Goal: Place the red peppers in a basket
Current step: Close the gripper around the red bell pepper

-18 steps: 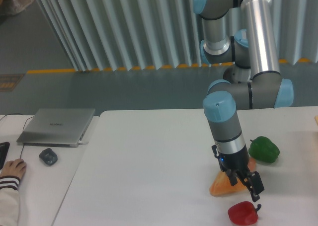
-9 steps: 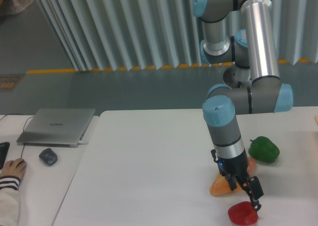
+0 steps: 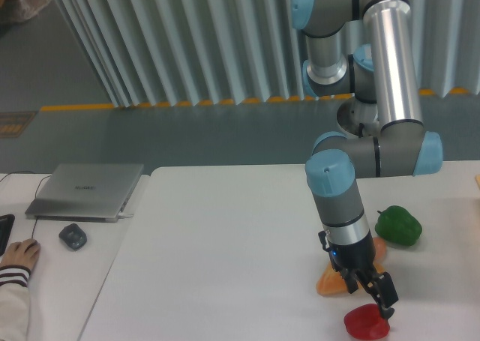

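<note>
The red pepper (image 3: 364,325) lies on the white table (image 3: 225,251) near its front edge, and its lower part is cut off by the frame. My gripper (image 3: 373,299) hangs right above it, tilted, with its fingers spread and nothing between them. Its lower fingertip (image 3: 387,309) reaches the pepper's top right. I cannot tell whether it touches. No basket can be made out in this view.
An orange-tan wedge (image 3: 330,282) lies just behind the gripper, partly hidden by it. A green pepper (image 3: 398,225) sits further back right. A tan sliver (image 3: 477,180) shows at the right edge. On the left are a laptop (image 3: 86,190), a mouse (image 3: 73,236) and a person's hand (image 3: 16,256).
The gripper has hardly moved and is still right over the red pepper. The pepper and the other objects have not moved.
</note>
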Motion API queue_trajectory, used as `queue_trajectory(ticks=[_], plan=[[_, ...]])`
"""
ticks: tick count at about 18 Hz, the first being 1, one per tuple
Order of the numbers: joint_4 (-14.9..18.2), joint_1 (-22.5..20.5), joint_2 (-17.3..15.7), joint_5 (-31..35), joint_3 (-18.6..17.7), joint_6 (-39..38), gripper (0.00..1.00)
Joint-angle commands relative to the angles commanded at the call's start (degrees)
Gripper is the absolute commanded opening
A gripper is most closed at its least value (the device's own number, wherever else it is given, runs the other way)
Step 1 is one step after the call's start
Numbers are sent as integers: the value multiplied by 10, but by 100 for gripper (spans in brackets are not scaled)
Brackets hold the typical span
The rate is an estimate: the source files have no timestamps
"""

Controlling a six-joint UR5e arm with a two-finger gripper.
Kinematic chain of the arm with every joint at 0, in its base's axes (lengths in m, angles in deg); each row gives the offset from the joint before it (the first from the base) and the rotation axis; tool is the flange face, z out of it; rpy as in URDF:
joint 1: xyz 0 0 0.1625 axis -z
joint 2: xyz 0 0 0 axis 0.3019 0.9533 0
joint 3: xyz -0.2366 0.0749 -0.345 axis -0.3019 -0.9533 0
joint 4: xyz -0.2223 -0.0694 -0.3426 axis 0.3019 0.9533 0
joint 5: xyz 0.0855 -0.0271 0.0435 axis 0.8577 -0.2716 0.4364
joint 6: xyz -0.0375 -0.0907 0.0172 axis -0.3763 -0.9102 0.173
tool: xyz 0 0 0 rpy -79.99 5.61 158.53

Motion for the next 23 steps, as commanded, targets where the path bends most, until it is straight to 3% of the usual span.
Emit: queue_trajectory(ticks=[23], plan=[[-2, 2, 21, 0, 3, -4, 100]])
